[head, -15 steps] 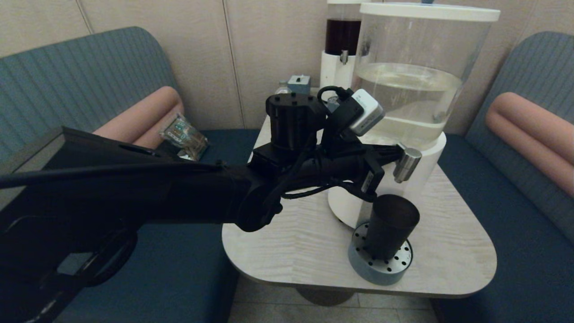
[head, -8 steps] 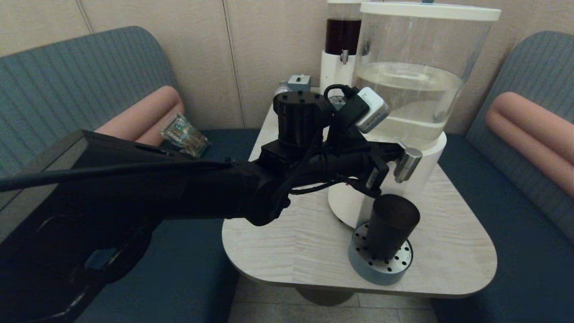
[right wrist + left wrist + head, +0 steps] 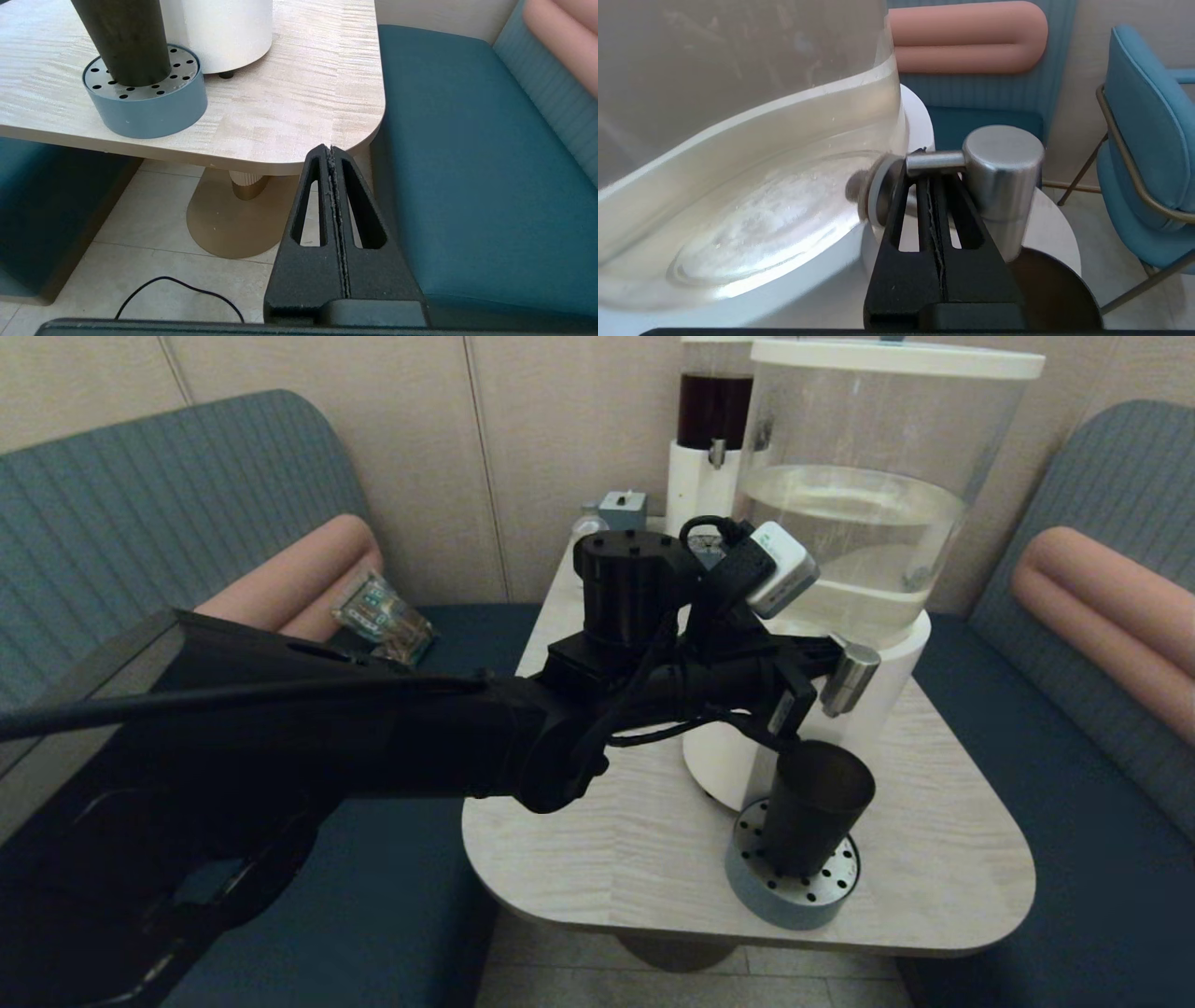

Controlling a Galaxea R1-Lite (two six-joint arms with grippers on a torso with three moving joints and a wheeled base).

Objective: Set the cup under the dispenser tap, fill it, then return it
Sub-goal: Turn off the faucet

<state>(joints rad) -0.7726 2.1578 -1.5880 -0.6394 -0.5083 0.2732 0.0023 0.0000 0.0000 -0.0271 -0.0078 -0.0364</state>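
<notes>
The left gripper (image 3: 930,158), jaws pressed together, touches the tap (image 3: 848,678), crowding the space above the cup (image 3: 814,807). Bare desk (image 3: 597,840) lies left of the drip tray (image 3: 792,887).

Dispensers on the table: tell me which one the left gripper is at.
The large white-based dispenser with the clear tank of pale liquid. The left gripper, shut, is at its brushed-steel tap; the smaller dark-liquid dispenser stands behind, untouched.

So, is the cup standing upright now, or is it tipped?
Upright: the cup stands straight on the perforated drip tray, its open mouth under the dispenser tap.
</notes>
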